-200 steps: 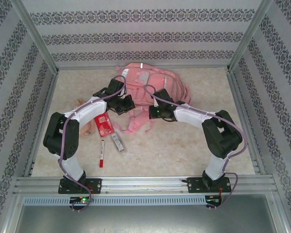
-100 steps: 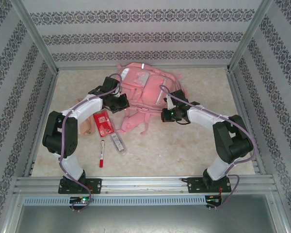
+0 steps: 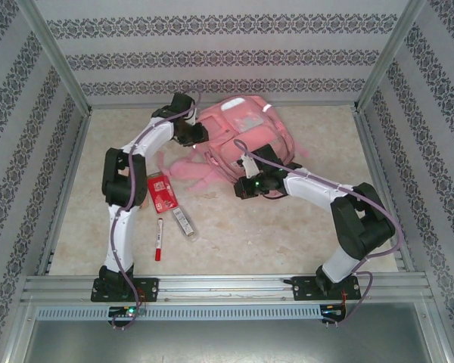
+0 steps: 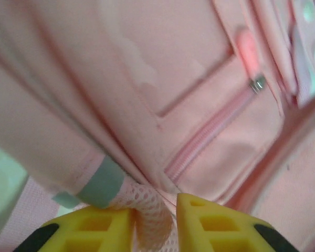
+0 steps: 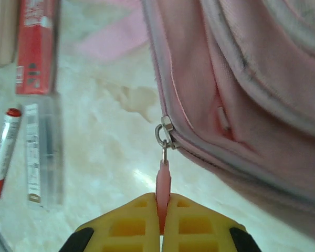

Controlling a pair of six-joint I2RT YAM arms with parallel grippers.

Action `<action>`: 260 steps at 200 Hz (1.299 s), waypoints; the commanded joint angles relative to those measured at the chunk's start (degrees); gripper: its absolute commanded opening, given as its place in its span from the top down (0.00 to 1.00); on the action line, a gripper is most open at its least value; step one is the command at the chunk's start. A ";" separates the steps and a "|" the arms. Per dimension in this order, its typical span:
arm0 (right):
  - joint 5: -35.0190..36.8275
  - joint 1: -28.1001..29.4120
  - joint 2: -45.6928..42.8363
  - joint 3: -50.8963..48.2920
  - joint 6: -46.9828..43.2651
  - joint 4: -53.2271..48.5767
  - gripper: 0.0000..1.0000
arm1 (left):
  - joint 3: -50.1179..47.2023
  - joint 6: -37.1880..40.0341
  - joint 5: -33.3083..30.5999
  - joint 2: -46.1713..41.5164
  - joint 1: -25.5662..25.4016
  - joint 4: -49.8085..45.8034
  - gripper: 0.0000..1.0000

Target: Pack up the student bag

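From above: the bag (image 3: 246,128) lies at the far middle of the worktop (image 3: 303,234), straps trailing toward the near side. The left hand (image 3: 191,134) is at its left edge and the right hand (image 3: 240,190) at its near edge. A red box (image 3: 161,193), a marker (image 3: 159,238) and a clear case (image 3: 183,224) lie left of centre, apart from the bag.

Left wrist: pink bag (image 4: 147,79) right up close, with a zipped pocket across it. The left hand (image 4: 155,206) has its fingers apart, pink mesh (image 4: 147,197) lying in the gap.

Right wrist: the right hand (image 5: 161,207) has its fingers together, clamped on a pink zip pull (image 5: 163,181) at the bag's (image 5: 241,79) lower edge. Box (image 5: 37,47), marker (image 5: 2,152) and case (image 5: 42,152) lie off to the left on the worktop (image 5: 110,157).
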 commanded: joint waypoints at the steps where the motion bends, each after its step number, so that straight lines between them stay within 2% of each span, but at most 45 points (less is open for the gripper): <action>1: -3.59 0.81 2.19 2.98 3.88 1.31 1.00 | 1.01 1.31 1.21 -0.41 0.55 -3.18 0.65; 34: -2.79 0.78 3.08 3.22 4.99 3.32 1.00 | -16.21 -4.78 3.79 -12.01 0.05 1.91 0.56; 68: -5.54 1.19 4.11 3.07 5.59 4.76 1.00 | -34.60 -14.84 4.97 -22.92 -2.75 12.30 0.57; 106: -6.47 2.79 5.31 3.62 4.66 6.15 1.00 | -38.14 -22.99 2.93 -23.50 -6.66 19.09 0.53; 135: -6.37 3.07 5.83 3.84 5.42 6.81 1.00 | -40.54 -28.09 -3.25 -22.70 -10.92 25.18 0.54; 150: -5.90 3.10 5.41 3.37 6.26 6.95 1.00 | -40.43 -29.83 -4.25 -20.56 -12.37 26.01 0.58; 164: -5.30 3.10 4.70 2.98 6.99 6.24 1.00 | -40.73 -30.96 -4.08 -18.90 -12.68 27.47 0.79; 172: -4.44 3.03 4.13 2.55 7.65 4.97 1.00 | -40.72 -30.91 -4.49 -18.53 -12.64 27.31 0.96; 175: -4.13 3.00 3.92 2.35 7.88 4.33 1.00 | -40.69 -30.69 -4.76 -18.56 -12.47 27.33 1.00; 205: -2.62 0.89 1.21 0.28 9.17 -4.16 1.00 | -36.10 -24.30 -5.77 -19.34 -10.53 22.06 1.00; 234: -1.76 -5.87 -1.64 -2.15 9.79 -13.58 1.00 | -29.05 -14.78 -6.28 -18.77 -7.90 14.29 1.00; 260: -1.57 -11.40 -2.31 -2.46 7.57 -20.56 1.00 | -25.29 -5.41 -10.08 -18.04 -6.41 10.66 1.00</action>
